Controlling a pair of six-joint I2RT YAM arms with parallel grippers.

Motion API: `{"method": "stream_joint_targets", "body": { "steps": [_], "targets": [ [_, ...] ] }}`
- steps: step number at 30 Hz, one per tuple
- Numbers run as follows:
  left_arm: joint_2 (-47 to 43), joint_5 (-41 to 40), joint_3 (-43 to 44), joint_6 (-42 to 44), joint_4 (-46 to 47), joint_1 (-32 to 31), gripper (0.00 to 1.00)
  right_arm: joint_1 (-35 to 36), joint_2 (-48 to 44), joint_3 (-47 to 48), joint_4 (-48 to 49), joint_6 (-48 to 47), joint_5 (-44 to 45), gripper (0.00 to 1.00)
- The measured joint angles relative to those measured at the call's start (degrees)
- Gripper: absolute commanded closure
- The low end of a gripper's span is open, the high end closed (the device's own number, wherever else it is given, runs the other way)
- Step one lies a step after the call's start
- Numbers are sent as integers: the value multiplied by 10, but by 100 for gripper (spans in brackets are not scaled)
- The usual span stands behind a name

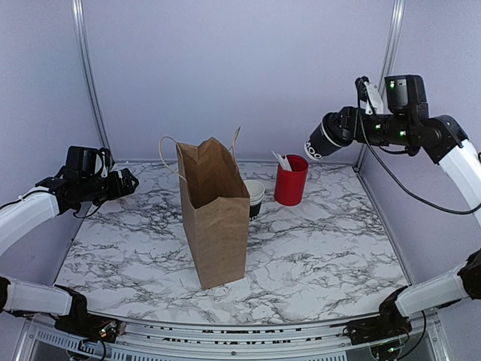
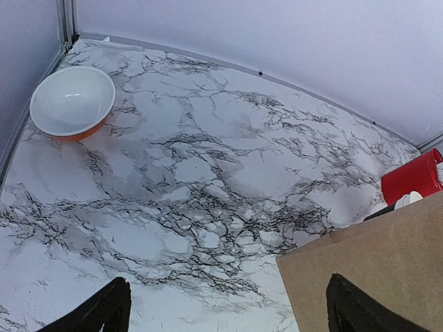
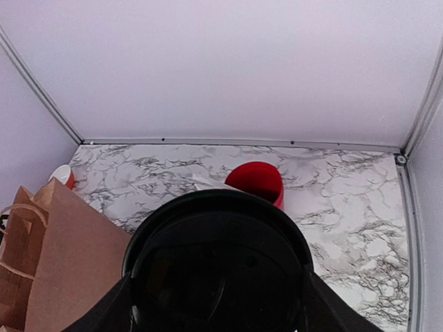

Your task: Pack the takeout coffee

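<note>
We judge the carry to be the step in hand; the coffee point(image 1: 322, 143) is off the counter point(image 1: 316, 256), high in the air at the right rear, above and a little right of the red cup point(image 1: 291, 180), and tilted far over from upright; it is not yet in the bag point(image 1: 214, 207), which stands open-mouthed well to its left; the right pincer point(image 1: 334, 135) is closed partway on the coffee, a finger down each side of it; in the right wrist view the round black lid point(image 3: 218, 270) fills the space between them

The next move, as we read it, calls for a swing left until the coffee hangs over the mouth of the bag, a turn back to upright, a straight descent between the paper walls clear of the handles, and only then a release; the bag is tall and light, so a knock on its rim could tip it

The left pincer point(image 2: 228, 315) stands wide and empty, touching nothing, above the counter left of the bag
</note>
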Motion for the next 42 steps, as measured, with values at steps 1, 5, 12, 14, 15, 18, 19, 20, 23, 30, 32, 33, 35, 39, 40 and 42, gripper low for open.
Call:
{"method": "stream_joint_targets", "body": {
  "steps": [1, 5, 12, 14, 15, 18, 19, 20, 23, 30, 32, 33, 35, 39, 40, 42],
  "targets": [
    [0, 0, 0, 0, 0, 0, 1, 16, 3, 10, 1, 0, 0, 40],
    [0, 0, 0, 0, 0, 0, 1, 73, 19, 40, 2, 0, -1, 40],
    [0, 2, 0, 0, 0, 0, 1, 177, 65, 102, 9, -9, 10, 40],
    [0, 2, 0, 0, 0, 0, 1, 203, 73, 119, 11, -16, 18, 40],
    [0, 2, 0, 0, 0, 0, 1, 217, 75, 126, 12, -19, 22, 40],
    [0, 2, 0, 0, 0, 0, 1, 256, 80, 144, 16, -30, 36, 39],
    [0, 2, 0, 0, 0, 0, 1, 268, 81, 148, 18, -33, 41, 39],
    [0, 2, 0, 0, 0, 0, 1, 279, 81, 151, 22, -38, 45, 39],
    [0, 2, 0, 0, 0, 0, 1, 298, 81, 156, 31, -49, 51, 39],
    [0, 2, 0, 0, 0, 0, 1, 332, 88, 161, 47, -74, 54, 39],
    [0, 2, 0, 0, 0, 0, 1, 346, 97, 170, 49, -82, 55, 39],
    [0, 2, 0, 0, 0, 0, 1, 354, 105, 178, 50, -86, 56, 39],
    [0, 2, 0, 0, 0, 0, 1, 365, 120, 191, 53, -92, 56, 38],
    [0, 2, 0, 0, 0, 0, 1, 371, 148, 205, 52, -100, 55, 39],
    [0, 2, 0, 0, 0, 0, 1, 372, 154, 207, 52, -101, 55, 38],
    [0, 2, 0, 0, 0, 0, 1, 372, 169, 208, 50, -103, 53, 38]
  ]
}}
